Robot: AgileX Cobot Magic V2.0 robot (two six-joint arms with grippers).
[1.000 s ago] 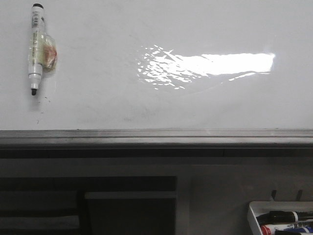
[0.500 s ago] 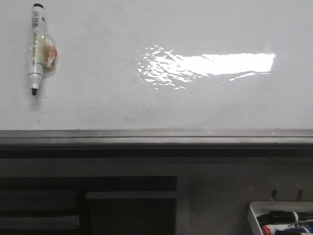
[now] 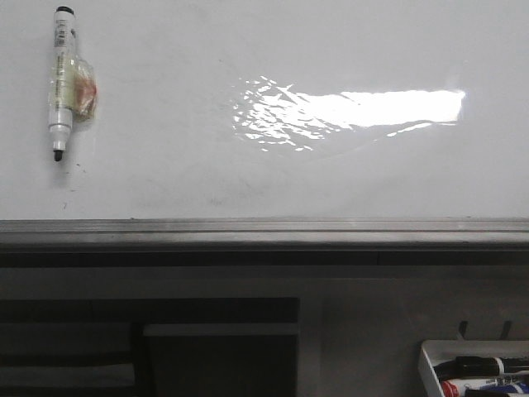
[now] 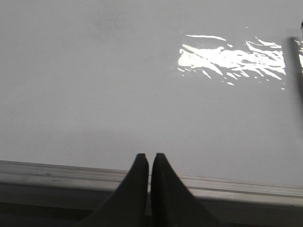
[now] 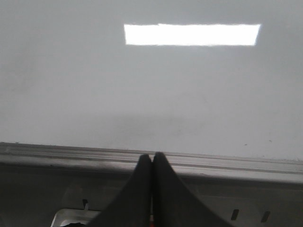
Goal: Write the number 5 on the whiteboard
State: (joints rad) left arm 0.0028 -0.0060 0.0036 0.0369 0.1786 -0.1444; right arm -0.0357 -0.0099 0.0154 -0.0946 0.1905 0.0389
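Observation:
The whiteboard [image 3: 248, 174] fills the upper part of the front view, glossy white with a bright glare patch [image 3: 355, 112]. No number 5 is in view on it; only faint specks show. A white marker [image 3: 62, 83] with a black tip lies on the board at the upper left, a clear wrap round its middle. Neither gripper appears in the front view. In the left wrist view my left gripper [image 4: 150, 156] is shut and empty, its tips over the board's grey ledge [image 4: 71, 172]. My right gripper [image 5: 152, 155] is likewise shut and empty above the ledge [image 5: 71, 156].
A grey metal ledge [image 3: 264, 231] runs along the board's lower edge. Below it at the right stands a small white tray [image 3: 426, 360] holding black, red and blue markers; its corner [image 5: 71, 216] also shows in the right wrist view. Dark shelving [image 3: 149, 347] sits lower left.

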